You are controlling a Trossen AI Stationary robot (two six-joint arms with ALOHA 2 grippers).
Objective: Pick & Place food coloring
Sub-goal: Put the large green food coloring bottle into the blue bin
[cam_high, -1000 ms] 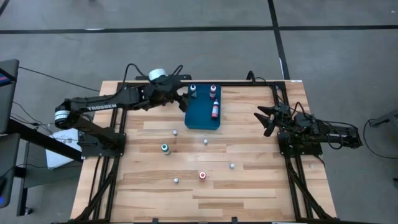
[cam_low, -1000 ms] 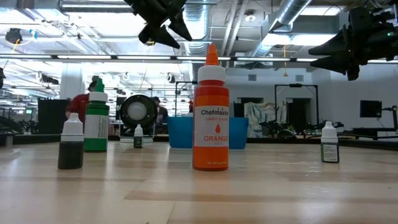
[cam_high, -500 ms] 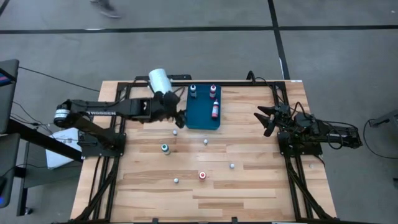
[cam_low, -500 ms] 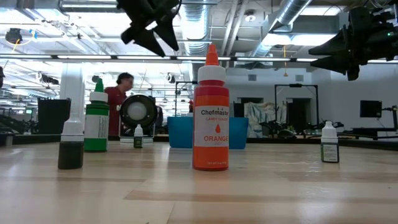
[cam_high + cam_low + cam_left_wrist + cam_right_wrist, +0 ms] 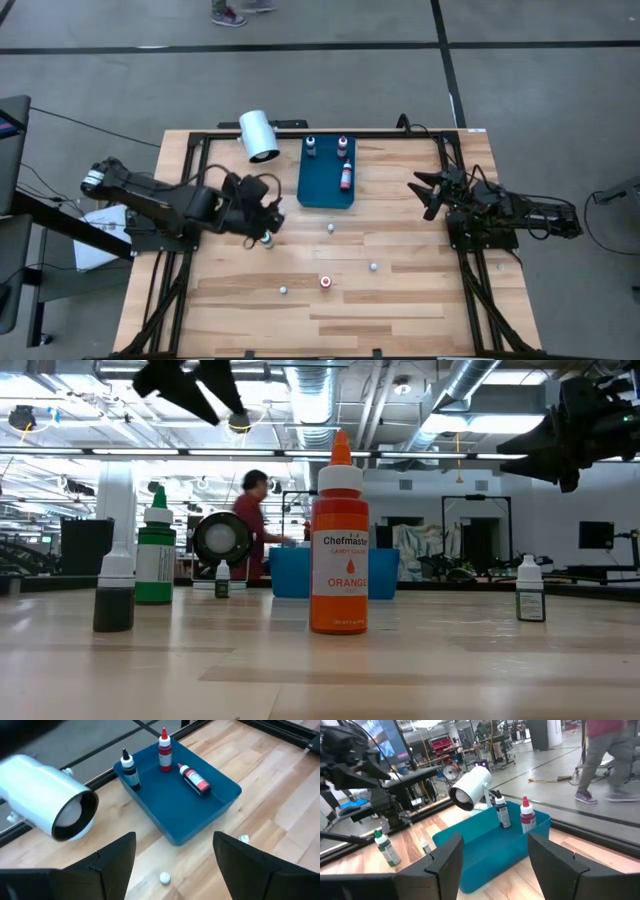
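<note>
On your left, the left gripper [image 5: 268, 216] hangs above the table with its fingers spread apart and nothing between them, right over the green-capped bottle [image 5: 266, 239]. Just behind it, at the table's far edge, the white cylinder [image 5: 258, 135] sits tilted on a stand, open end toward the arm. Next comes the blue tray [image 5: 326, 191], holding three food coloring bottles: a dark-topped one [image 5: 129, 768] and a red-topped one [image 5: 164, 752] standing at the far wall, and a pink one [image 5: 194, 779] lying flat. A small whitish bottle [image 5: 331, 228] sits just before the tray; the orange bottle [image 5: 339, 538] stands toward the near edge, with two more small whitish ones [image 5: 373, 267] either side of it. Nothing blocks the tray from above. At your far right, the right gripper [image 5: 428, 193] waits raised at the table's edge, fingers apart and empty. A person [image 5: 602, 757] walks past beyond the table.
</note>
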